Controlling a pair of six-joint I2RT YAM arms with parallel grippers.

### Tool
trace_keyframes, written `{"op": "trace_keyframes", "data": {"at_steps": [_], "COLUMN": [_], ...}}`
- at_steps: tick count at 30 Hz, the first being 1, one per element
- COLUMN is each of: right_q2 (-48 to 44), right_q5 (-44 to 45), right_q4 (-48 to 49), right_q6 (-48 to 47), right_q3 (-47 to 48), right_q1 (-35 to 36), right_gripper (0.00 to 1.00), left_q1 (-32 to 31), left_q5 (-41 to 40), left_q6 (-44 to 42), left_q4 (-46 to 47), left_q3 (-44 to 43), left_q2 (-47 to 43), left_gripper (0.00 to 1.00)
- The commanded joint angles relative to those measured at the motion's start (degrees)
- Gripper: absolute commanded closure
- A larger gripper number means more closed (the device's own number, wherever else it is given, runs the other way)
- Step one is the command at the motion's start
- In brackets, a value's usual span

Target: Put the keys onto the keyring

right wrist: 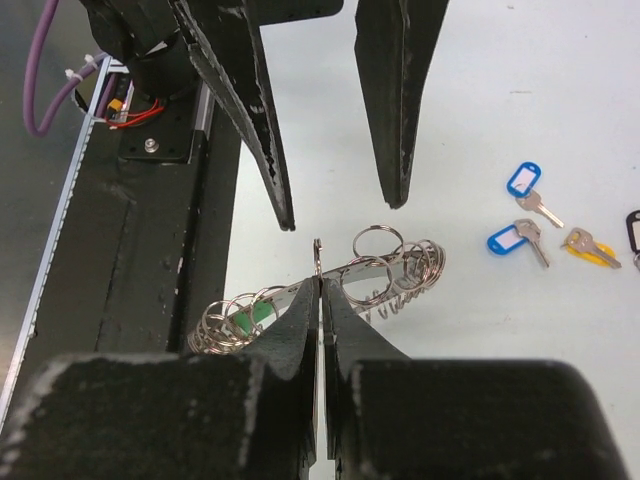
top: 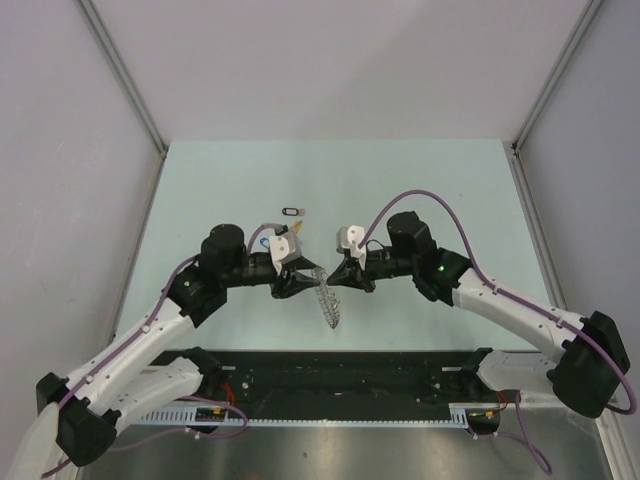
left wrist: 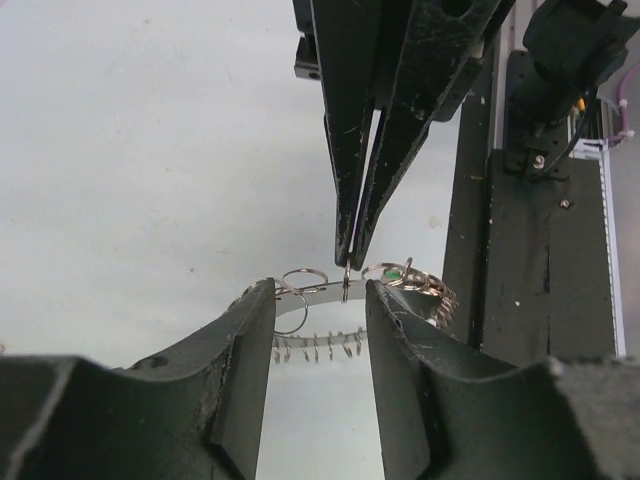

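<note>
The keyring (top: 328,303) is a silver band strung with many small split rings, and it hangs tilted between the two grippers. My right gripper (right wrist: 320,285) is shut on the keyring (right wrist: 372,268), pinching a small ring on its band. A green tag (right wrist: 255,310) sits among the rings at one end. My left gripper (left wrist: 320,300) is open, with the keyring band (left wrist: 320,291) lying across the gap just beyond its fingertips. Loose keys lie on the table in the right wrist view: two with blue tags (right wrist: 524,180), one with a yellow tag (right wrist: 590,248) and one with a black tag (right wrist: 634,225).
The black-tagged key (top: 290,212) and a yellow one (top: 298,228) lie on the pale green table (top: 420,180) behind the left gripper (top: 293,283). The black base rail (top: 340,370) runs along the near edge. Grey walls enclose the table.
</note>
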State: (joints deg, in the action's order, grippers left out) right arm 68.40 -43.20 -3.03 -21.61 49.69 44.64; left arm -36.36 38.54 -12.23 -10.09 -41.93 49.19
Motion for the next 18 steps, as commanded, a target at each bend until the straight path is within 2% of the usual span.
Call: {"op": "trace_keyframes", "data": {"at_steps": [1, 7, 9, 18], "right_q2": [-1.43, -1.08, -0.99, -0.20], "right_q5": [2.68, 3.30, 3.39, 3.74], "right_q4": [-1.98, -2.60, -2.69, -2.95], "right_q6": [-3.09, -3.36, -3.36, -3.62], "right_q3": [3.92, 4.62, 4.80, 5.42], "right_q1": [1.32, 1.85, 2.03, 3.08], "right_gripper": [1.00, 1.00, 1.00, 1.00], "left_q1": [-0.38, -1.43, -1.87, -3.28], "left_q5": [2.15, 3.29, 3.38, 1.10], "left_q6": [-3.15, -4.56, -4.56, -4.82], "left_q4": [-4.94, -4.77, -4.50, -3.63], "left_q3": [-3.16, -2.98, -2.89, -3.07], "left_q2": [1.52, 2.31, 2.75, 3.98], "left_gripper": [0.55, 0.59, 0.64, 0.73]}}
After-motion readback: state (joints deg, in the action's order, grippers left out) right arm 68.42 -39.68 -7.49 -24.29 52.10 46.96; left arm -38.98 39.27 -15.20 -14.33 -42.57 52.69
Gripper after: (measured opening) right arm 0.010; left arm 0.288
